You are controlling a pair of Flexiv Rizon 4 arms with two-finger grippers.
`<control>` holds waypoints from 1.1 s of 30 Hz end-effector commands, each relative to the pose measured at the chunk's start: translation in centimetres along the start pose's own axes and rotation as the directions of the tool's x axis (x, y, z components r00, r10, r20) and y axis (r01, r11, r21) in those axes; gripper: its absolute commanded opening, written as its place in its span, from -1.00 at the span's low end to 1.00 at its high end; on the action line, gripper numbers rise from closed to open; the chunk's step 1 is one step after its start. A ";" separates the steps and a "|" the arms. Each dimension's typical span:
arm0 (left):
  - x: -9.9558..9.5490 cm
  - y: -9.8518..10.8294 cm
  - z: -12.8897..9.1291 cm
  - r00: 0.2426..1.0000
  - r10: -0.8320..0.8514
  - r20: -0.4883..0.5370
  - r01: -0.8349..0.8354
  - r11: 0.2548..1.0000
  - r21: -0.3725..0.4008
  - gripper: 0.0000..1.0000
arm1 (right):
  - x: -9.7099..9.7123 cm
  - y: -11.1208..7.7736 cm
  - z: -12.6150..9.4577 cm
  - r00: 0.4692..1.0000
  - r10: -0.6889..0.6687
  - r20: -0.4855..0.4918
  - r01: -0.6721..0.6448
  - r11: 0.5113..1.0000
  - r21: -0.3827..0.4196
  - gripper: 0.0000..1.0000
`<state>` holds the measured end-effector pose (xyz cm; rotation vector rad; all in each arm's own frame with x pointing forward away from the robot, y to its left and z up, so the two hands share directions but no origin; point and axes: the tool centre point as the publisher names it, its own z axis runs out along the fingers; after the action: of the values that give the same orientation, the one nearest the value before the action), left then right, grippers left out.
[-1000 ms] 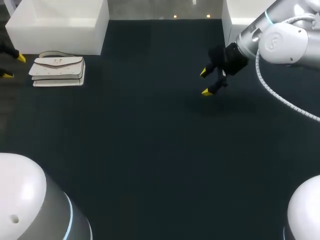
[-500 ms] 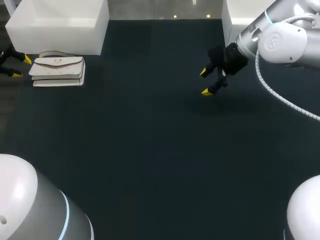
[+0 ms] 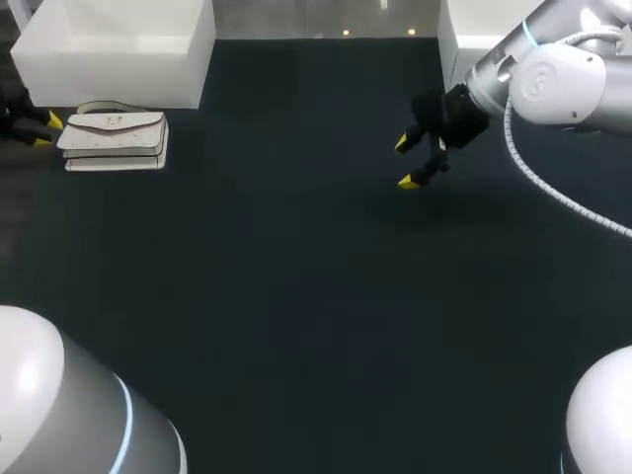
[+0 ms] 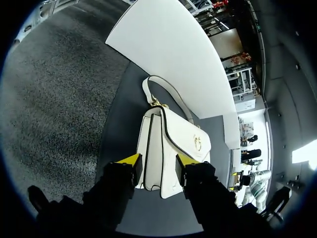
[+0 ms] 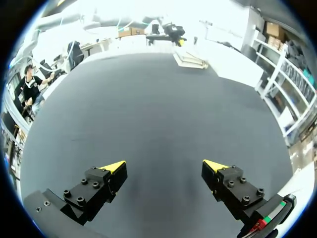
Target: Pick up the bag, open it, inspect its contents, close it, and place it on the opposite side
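Bag position: on the dark bench, lying closed just in front of the white box, near that box's left end with the strap against its front wall.

Left claw state: fingers apart, set astride the end of the bag that points away from the white box's middle. The left wrist view shows the bag's narrow end between the two yellow tips. No clamp from both sides is visible.

Right claw state: fingers wide apart, nothing between them, hanging over bare bench well apart from the white box, toward the robot's right.

Probable faults from this position:
- End grip. The claw takes the bag at one end only, so on lifting the far end is likely to drop and the bag to swing.
- Flap pinch. One finger lies over the edge of the flap. If it closes on the flap alone, the body may peel away or the clasp may pop.
- Box contact. The bag is close to the white box, so a lift with any drift that way may drag it along the wall.

Not determinable:
- The finger bodies cover the contact lines on the bag.
- The head view cuts off the left arm beyond the white box's left end.
- The contents are unseen under the shut flap.
- The bag's underside is hidden.
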<state>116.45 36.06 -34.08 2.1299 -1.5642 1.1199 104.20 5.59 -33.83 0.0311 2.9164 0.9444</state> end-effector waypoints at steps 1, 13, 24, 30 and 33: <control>-0.6 -1.4 1.0 0.999 -0.001 -0.053 -0.009 0.982 -0.186 -0.04 | -0.1 0.0 0.1 1.000 0.000 -0.001 0.000 1.000 -0.001 1.00; 0.4 -1.4 2.5 0.997 0.011 -0.083 -0.029 0.975 -0.221 -0.18 | -0.1 0.0 0.1 1.000 0.000 -0.001 0.000 1.000 -0.001 1.00; 0.9 -0.7 2.9 0.996 0.013 -0.091 -0.034 0.971 -0.237 -1.00 | -0.1 0.0 0.1 1.000 0.000 -0.001 0.000 1.000 -0.001 1.00; 2.5 1.3 3.5 0.993 0.028 -0.113 -0.055 0.967 -0.251 -1.00 | -0.1 0.0 0.1 1.000 0.000 -0.001 0.000 1.000 -0.001 1.00; 3.6 2.7 4.1 0.992 0.030 -0.119 -0.059 0.965 -0.254 -1.00 | -0.1 0.0 0.1 1.000 0.000 -0.001 0.000 1.000 -0.001 1.00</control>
<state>115.87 30.49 -34.85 1.9665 -1.5655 1.1724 104.20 5.61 -33.83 0.0313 2.9162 0.9453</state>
